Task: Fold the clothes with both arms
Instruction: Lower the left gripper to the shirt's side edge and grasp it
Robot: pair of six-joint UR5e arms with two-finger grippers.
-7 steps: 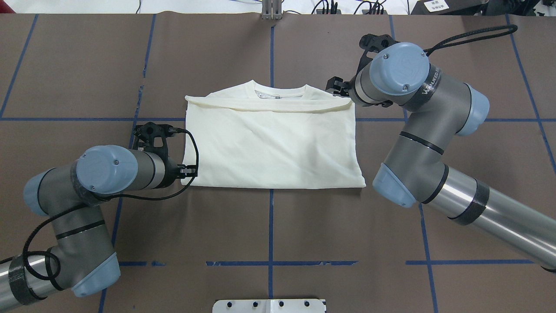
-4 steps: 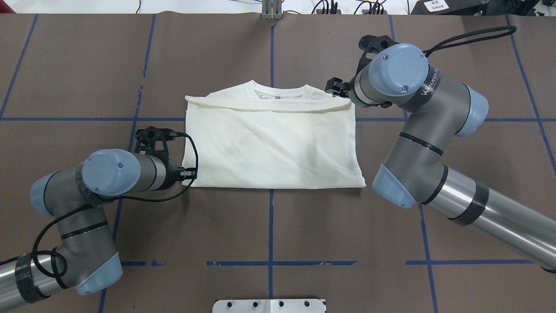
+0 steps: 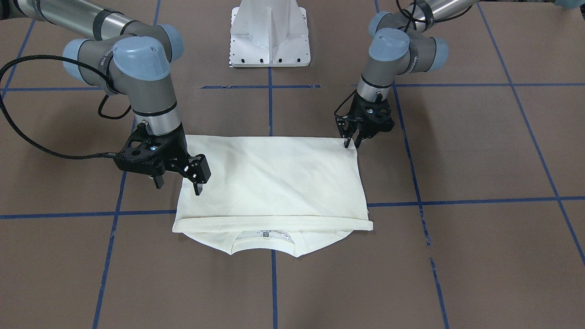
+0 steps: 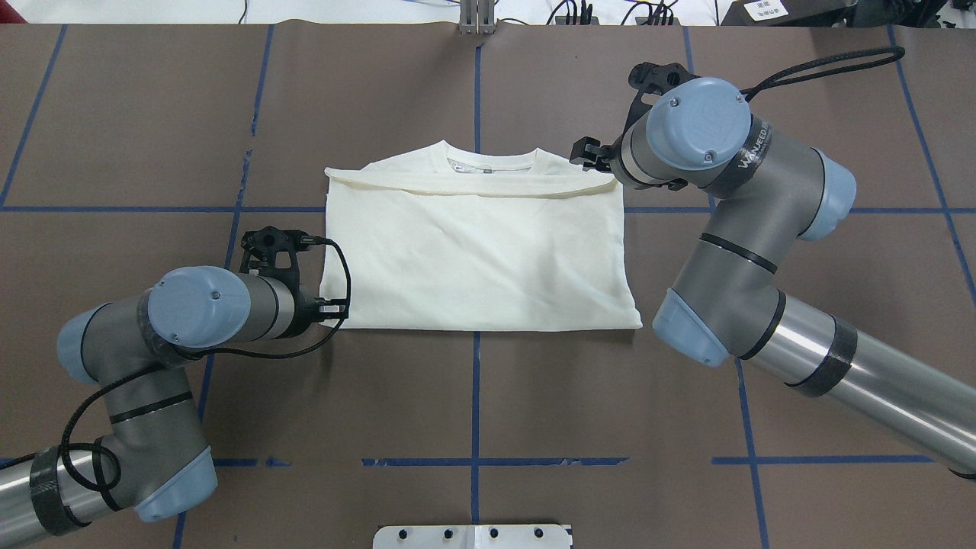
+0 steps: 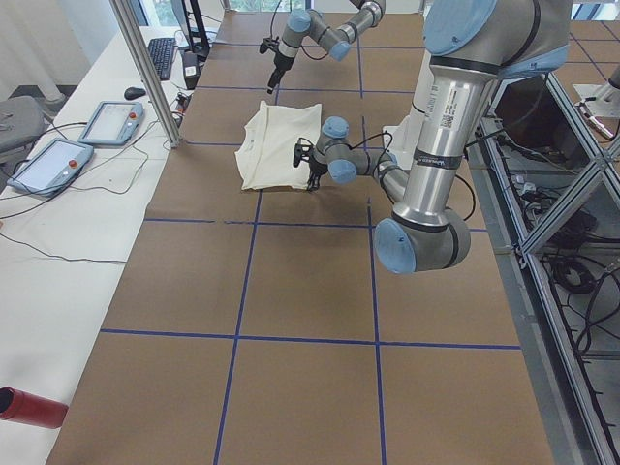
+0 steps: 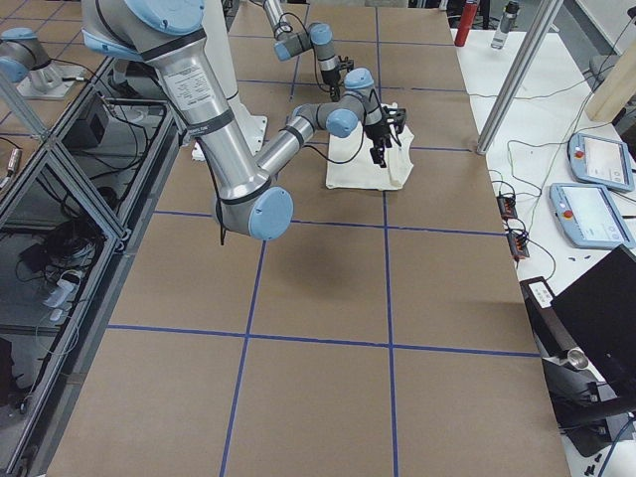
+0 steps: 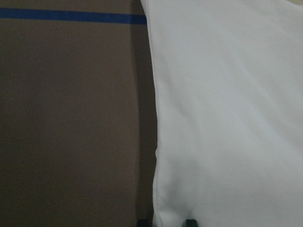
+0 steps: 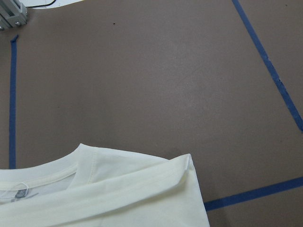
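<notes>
The cream T-shirt (image 3: 274,183) lies folded on the brown table, plain side up, with its collar (image 4: 488,162) at the far edge; no print shows except on the small neck label. My left gripper (image 3: 351,145) is low at the shirt's near-left corner (image 4: 334,309). Its fingertips (image 7: 189,221) stand a small way apart, astride the shirt's side edge (image 7: 156,142). My right gripper (image 3: 178,185) is wide open and empty, well above the shirt's right edge near the collar end. The right wrist view shows that shirt corner (image 8: 184,165) but no fingers.
The white pedestal base (image 3: 269,32) stands at the robot's side of the table. Blue tape lines (image 4: 475,396) cross the brown table cover. Teach pendants (image 5: 97,121) and a red bottle (image 5: 29,407) lie on the side bench beyond the table's far edge.
My left arm has lowered a little at the shirt's near-left corner. My right arm has barely shifted. The shirt lies as before.
</notes>
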